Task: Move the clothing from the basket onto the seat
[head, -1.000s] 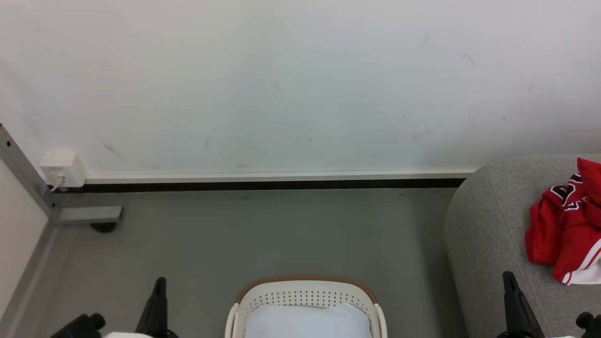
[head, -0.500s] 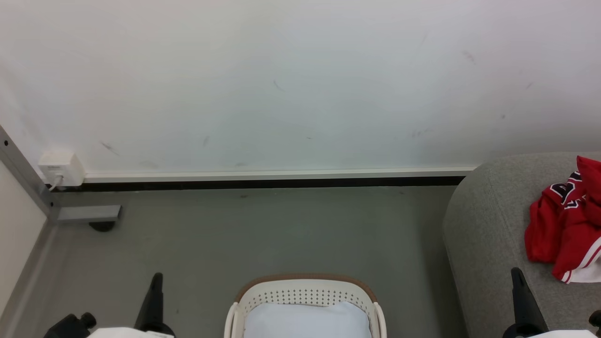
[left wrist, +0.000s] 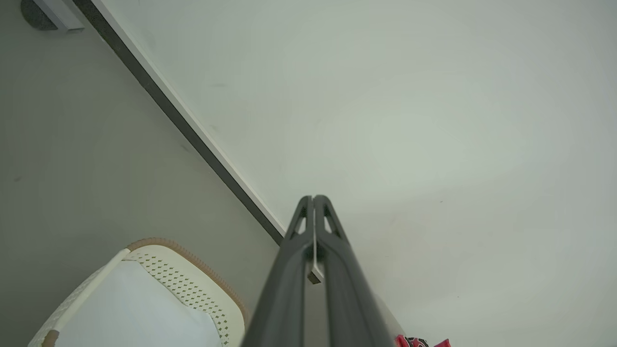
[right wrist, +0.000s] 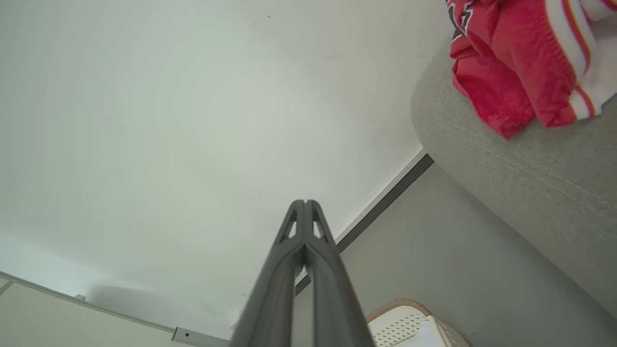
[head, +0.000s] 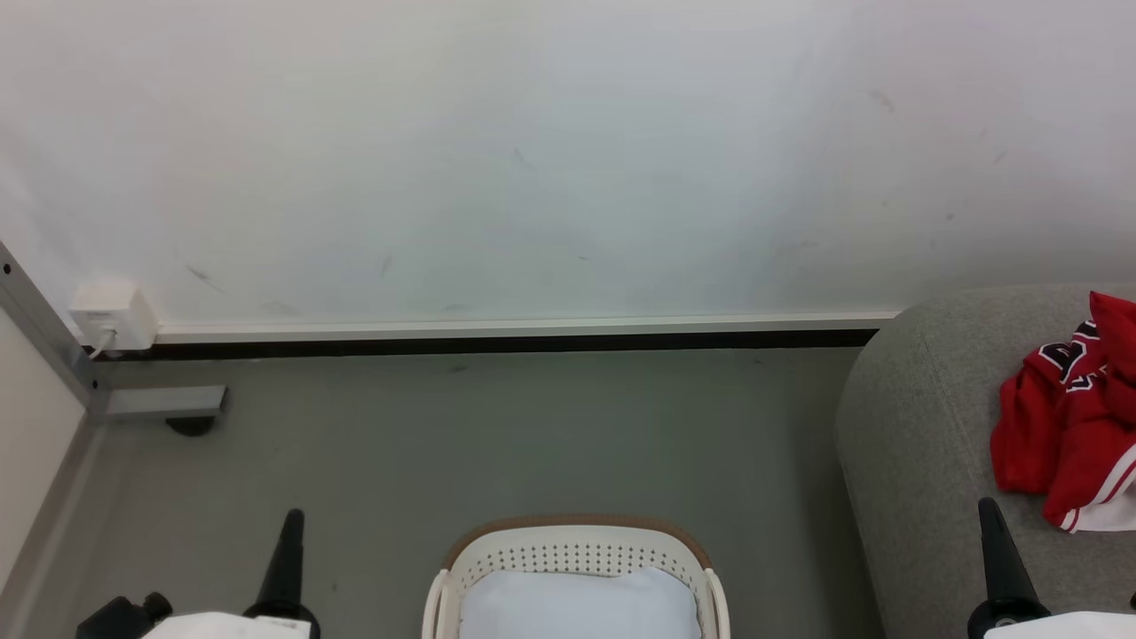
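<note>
The red clothing (head: 1069, 426) lies heaped on the grey seat (head: 923, 444) at the right edge of the head view; black letters show on the jersey. It also appears in the right wrist view as red clothing (right wrist: 511, 62) on the seat (right wrist: 530, 164). The cream basket (head: 577, 555) stands on the floor at bottom centre, with a pale white-blue pad (head: 581, 603) inside. My left gripper (head: 290, 522) is shut, left of the basket, empty. My right gripper (head: 987, 510) is shut, over the seat's front, below the clothing, holding nothing. The wrist views show the left gripper (left wrist: 313, 198) and right gripper (right wrist: 304, 202) with fingers pressed together.
A white wall with a dark skirting strip (head: 497, 344) runs behind the grey floor (head: 497, 435). A white socket box (head: 106, 315) and a grey metal post with a foot (head: 164, 404) stand at the far left.
Both grippers have edged slightly up in the head view, away from its bottom edge, the right one drifting slightly rightward. The clothing, basket and seat hold still.
</note>
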